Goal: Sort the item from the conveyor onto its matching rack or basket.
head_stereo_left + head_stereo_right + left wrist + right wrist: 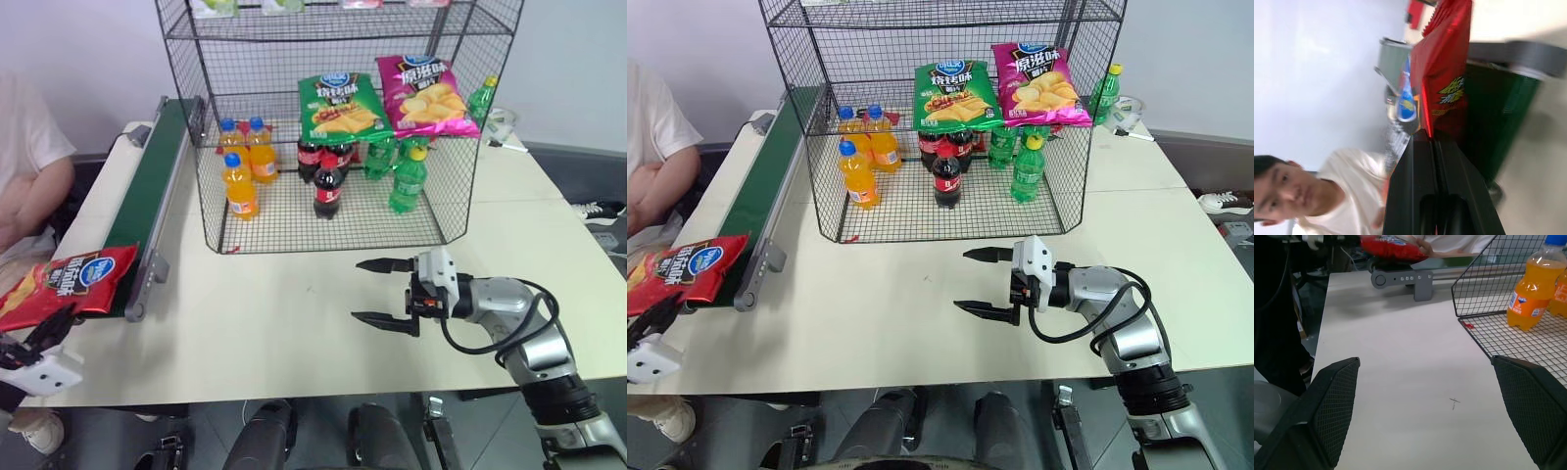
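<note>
Beige table (294,323) holds rack (333,117), bottles (240,186) crowding its floor.

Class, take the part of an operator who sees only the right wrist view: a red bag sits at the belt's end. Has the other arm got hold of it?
Observer: Yes. The left gripper is shut on the red crisp bag, pinching its edge.
Operator: Where does the bag belong?
Observer: On the black wire rack, whose middle tier holds a green crisp bag and a magenta crisp bag.
Operator: Anyone nearby?
Observer: A person in a white shirt sits beside the conveyor.
</note>
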### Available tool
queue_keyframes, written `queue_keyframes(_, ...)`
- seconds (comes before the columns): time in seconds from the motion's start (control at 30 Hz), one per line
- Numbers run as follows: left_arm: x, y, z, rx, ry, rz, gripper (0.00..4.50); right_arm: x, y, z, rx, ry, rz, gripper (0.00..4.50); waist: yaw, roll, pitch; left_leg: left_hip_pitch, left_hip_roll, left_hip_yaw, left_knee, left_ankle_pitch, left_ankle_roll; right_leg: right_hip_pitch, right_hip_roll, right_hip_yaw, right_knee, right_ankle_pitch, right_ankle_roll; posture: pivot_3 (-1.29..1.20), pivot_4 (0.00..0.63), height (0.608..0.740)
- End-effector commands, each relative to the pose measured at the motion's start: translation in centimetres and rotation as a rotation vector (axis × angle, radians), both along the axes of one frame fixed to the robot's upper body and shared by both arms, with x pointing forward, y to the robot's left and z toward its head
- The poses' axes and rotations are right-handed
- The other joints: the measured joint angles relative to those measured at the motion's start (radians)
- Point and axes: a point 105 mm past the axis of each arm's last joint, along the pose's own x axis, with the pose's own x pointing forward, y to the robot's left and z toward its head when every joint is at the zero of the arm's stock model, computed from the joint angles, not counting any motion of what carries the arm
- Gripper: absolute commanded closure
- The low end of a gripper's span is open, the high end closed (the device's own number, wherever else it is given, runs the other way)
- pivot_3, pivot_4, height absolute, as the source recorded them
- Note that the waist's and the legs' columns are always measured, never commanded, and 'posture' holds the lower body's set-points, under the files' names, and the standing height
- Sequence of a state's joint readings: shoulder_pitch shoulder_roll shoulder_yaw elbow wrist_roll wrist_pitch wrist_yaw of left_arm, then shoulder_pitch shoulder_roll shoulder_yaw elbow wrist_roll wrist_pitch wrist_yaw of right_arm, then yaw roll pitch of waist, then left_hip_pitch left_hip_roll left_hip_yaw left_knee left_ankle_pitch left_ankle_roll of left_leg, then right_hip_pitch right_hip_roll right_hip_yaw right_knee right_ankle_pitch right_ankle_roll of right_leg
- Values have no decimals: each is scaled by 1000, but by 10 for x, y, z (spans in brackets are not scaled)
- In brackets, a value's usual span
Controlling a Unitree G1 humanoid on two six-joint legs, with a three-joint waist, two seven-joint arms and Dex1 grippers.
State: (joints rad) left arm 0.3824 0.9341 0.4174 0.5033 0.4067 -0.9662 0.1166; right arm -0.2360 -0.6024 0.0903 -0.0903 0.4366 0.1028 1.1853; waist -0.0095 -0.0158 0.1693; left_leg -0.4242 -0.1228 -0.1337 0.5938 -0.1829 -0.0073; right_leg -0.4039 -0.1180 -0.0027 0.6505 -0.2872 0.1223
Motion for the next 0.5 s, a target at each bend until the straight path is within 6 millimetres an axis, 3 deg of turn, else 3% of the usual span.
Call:
queue_keyframes(0.03,4,3,18,-1,-72,14,4480,2,0,9,15,-43,2,0,-1,0,0,0,0,0,0,0,0,0,0,0,0,0,0,0,150,740)
queue_keyframes(0.37,23,-16,46,-30,-173,-39,4480,3,-2,8,11,-50,-9,0,0,0,0,0,0,0,0,1,2,0,0,0,0,0,0,0,150,740)
queue_keyframes(0.5,29,-13,53,-19,-188,-14,4480,5,-1,9,13,-54,-14,0,-2,0,0,0,0,0,0,1,2,0,0,0,0,0,0,0,150,740)
